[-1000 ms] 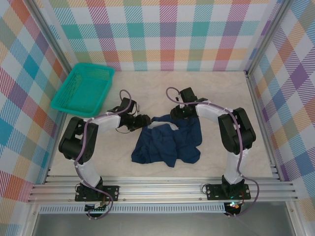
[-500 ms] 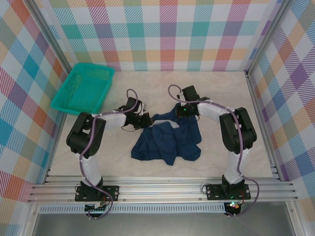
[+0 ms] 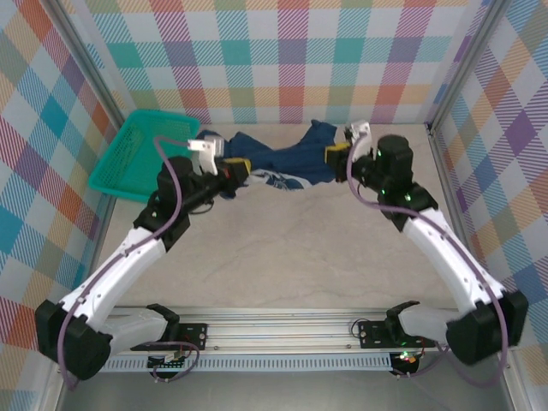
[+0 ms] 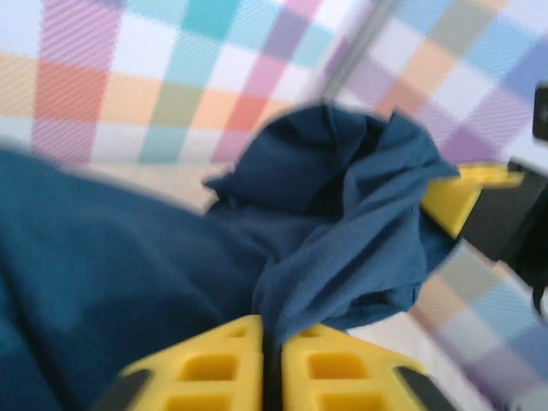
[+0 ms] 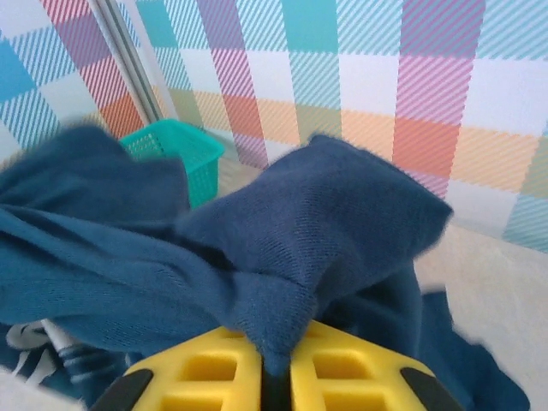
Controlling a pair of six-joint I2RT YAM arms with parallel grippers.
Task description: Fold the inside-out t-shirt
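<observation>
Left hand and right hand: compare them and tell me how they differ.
Position: the left hand is close beside the teal basket. The right hand is well away from it, on the far side of the navy t-shirt.
Direction: in the top view the left hand points rightward and the right hand points leftward, so they face each other.
Shared: both have yellow fingers and are shut on the navy t-shirt, which stretches between them.

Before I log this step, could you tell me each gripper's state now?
Left gripper: closed on the t-shirt.
Right gripper: closed on the t-shirt.
</observation>
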